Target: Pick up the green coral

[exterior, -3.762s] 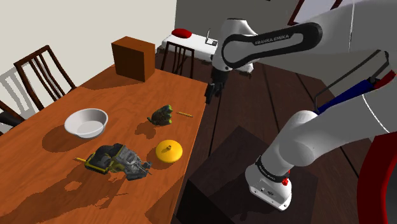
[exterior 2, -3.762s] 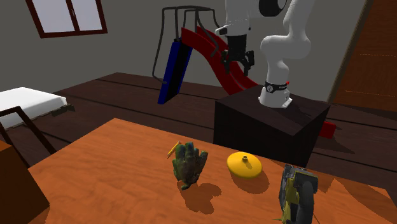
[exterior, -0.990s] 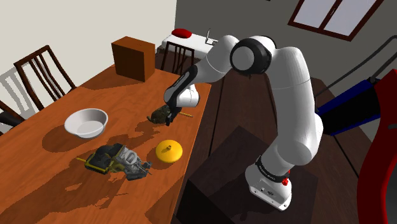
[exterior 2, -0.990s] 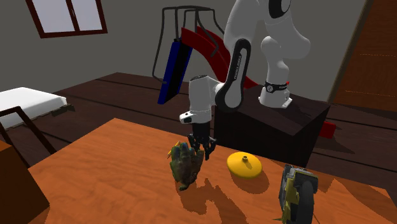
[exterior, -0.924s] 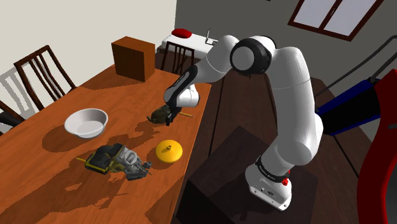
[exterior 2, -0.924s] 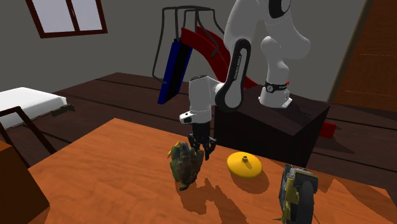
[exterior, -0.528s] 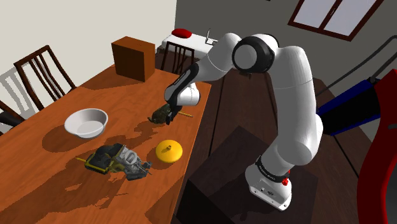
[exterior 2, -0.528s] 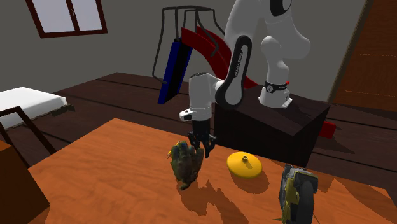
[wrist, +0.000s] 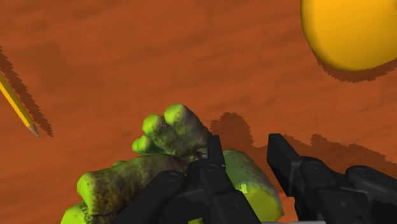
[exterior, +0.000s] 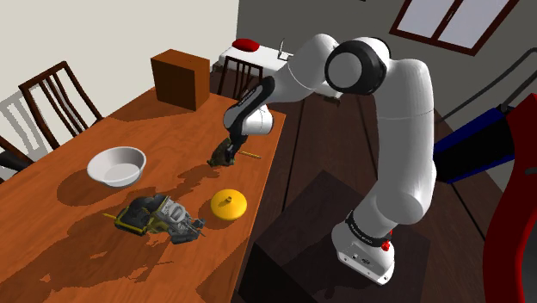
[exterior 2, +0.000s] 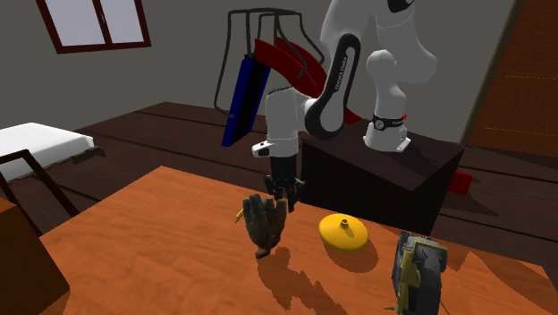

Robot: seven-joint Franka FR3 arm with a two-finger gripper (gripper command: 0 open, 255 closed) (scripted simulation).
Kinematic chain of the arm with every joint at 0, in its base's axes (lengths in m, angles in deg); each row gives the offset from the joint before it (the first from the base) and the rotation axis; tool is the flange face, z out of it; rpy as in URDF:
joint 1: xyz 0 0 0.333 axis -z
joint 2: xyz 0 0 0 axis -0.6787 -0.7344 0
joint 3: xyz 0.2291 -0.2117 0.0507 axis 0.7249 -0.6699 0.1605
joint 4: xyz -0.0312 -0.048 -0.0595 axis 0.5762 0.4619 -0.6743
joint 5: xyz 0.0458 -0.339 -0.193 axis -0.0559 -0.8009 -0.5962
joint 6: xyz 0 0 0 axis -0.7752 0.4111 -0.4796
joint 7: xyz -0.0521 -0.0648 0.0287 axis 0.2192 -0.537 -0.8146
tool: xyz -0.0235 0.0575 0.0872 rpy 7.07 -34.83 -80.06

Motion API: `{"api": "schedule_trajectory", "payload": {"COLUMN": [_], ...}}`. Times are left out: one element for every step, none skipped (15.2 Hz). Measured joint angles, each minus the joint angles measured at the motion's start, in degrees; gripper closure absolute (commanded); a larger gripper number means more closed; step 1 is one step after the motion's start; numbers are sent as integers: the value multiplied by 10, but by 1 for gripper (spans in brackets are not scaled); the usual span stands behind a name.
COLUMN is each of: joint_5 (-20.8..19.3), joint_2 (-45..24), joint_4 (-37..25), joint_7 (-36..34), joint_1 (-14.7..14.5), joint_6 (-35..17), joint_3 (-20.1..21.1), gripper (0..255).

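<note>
gripper [wrist: 247,164] clamped on green coral [wrist: 170,132] edge lobe; bulk off-centre, may twist, slip, drop onto table [wrist: 127,57]

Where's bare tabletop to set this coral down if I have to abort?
Widest bare wood lies between the brown wooden box and the white bowl; another lies below the circular saw in the shoulder view. Crowded along the stand-side edge: yellow domed lid, yellow pencil, gripper clasping the green coral.
</note>
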Motion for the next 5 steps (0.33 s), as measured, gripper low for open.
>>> {"api": "schedule_trajectory", "payload": {"joint_5": [-2, -5, -7, -8, -10], "joint_2": [9, 14, 21, 27, 32], "joint_4": [4, 4, 7, 9, 10], "joint_7": [-2, -6, -7, -11, -13], "joint_1": [-1, -3, -4, -5, -7], "joint_6": [5, 11, 15, 19, 22], "joint_3": [-2, -5, -7, -8, -10], "gripper": [255, 255, 255, 255, 255]}}
